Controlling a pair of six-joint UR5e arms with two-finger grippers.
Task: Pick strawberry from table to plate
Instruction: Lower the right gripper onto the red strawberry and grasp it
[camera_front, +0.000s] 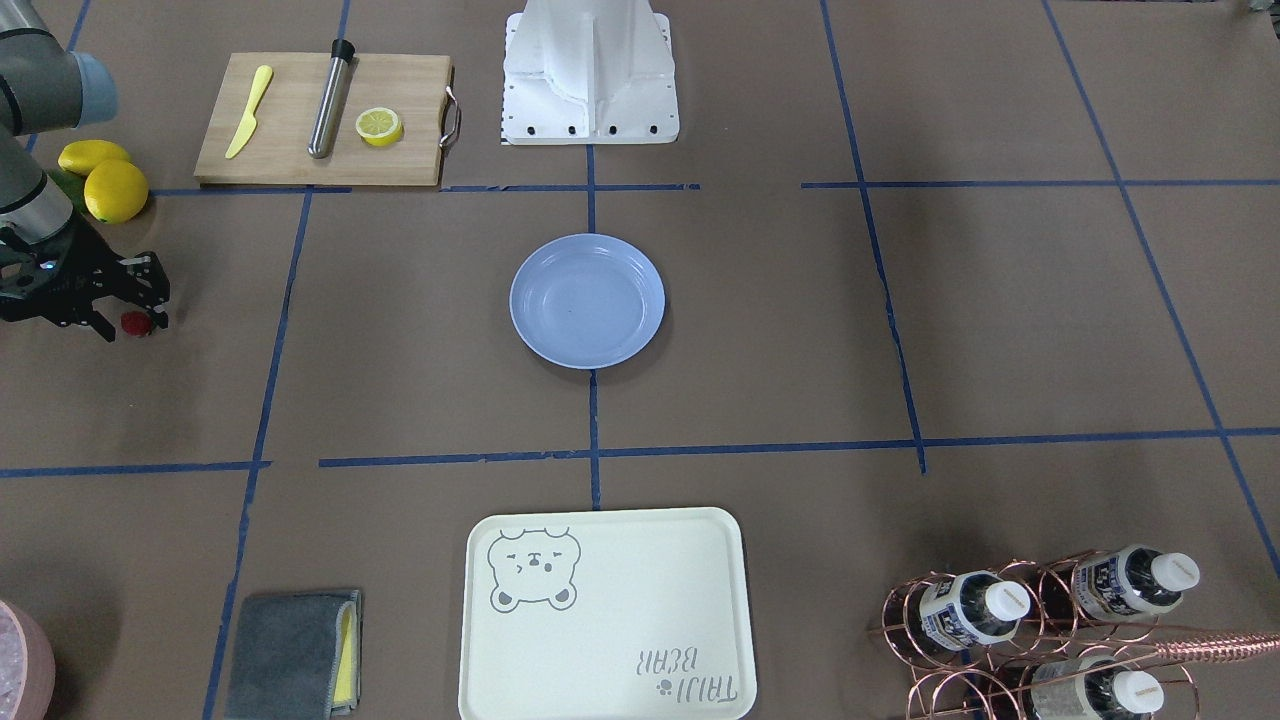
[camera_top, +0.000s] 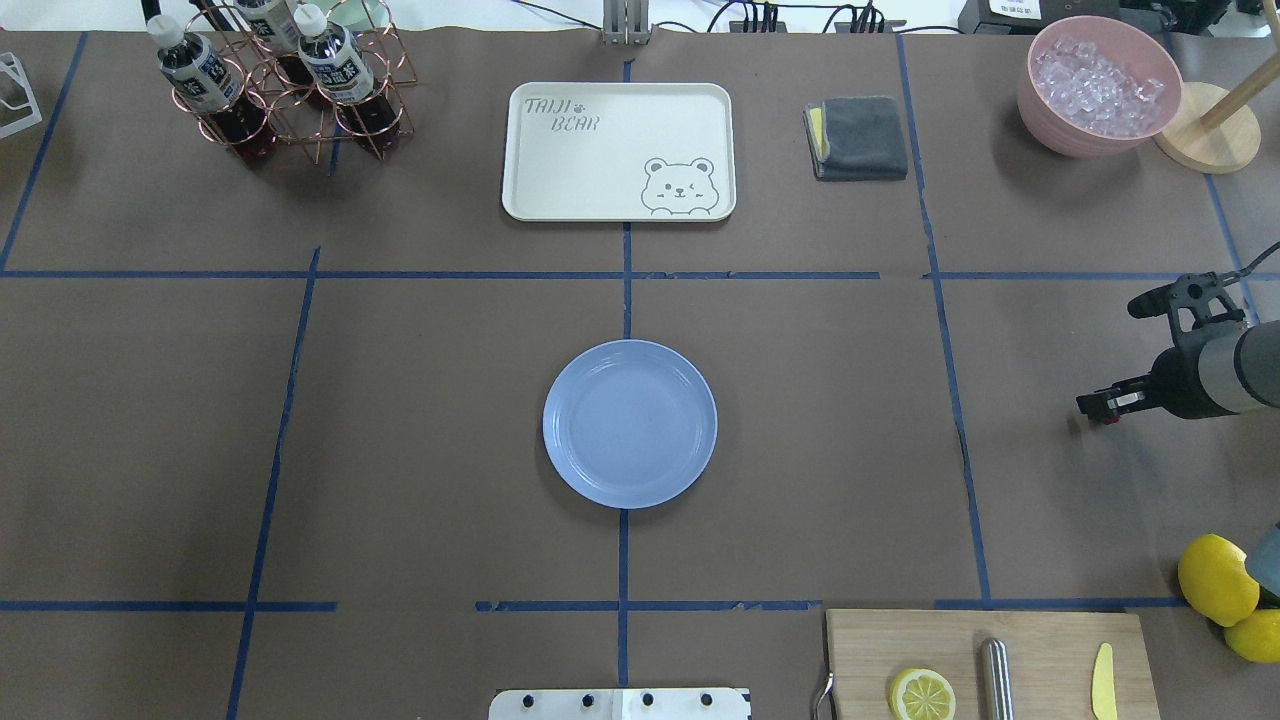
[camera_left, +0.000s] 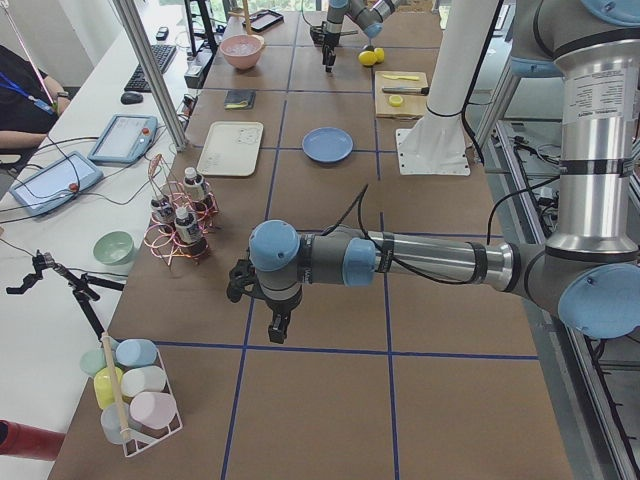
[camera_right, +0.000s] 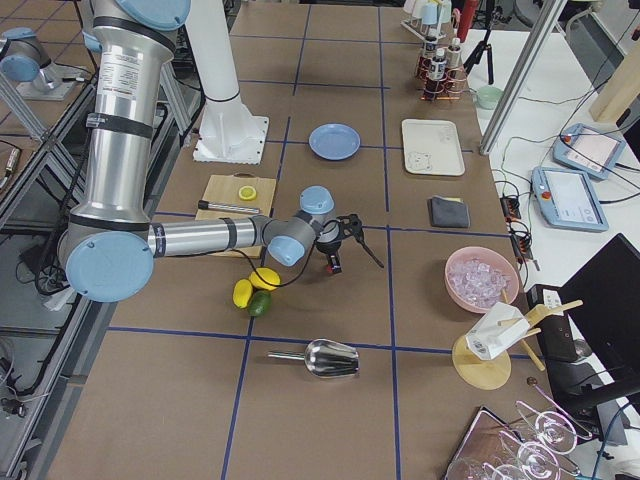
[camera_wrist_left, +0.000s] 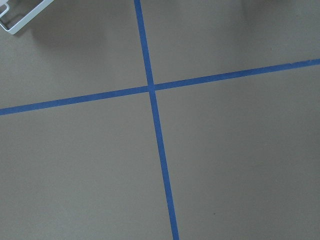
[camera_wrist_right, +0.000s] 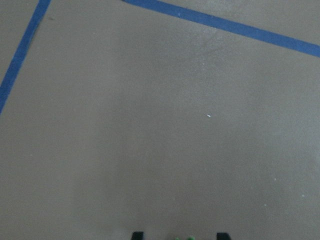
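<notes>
Red strawberry (camera_front: 135, 323) sits between the open right gripper's (camera_front: 132, 327) tips.

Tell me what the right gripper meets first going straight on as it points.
Probably the small dark red strawberry: its green top shows between the open fingertips of the right gripper, with the brown-paper table just beneath; depth is unclear.

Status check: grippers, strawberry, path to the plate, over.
Right gripper open, straddling the tiny dark red strawberry. Left gripper far off, state unclear. Round light blue plate empty, path clear.
</notes>
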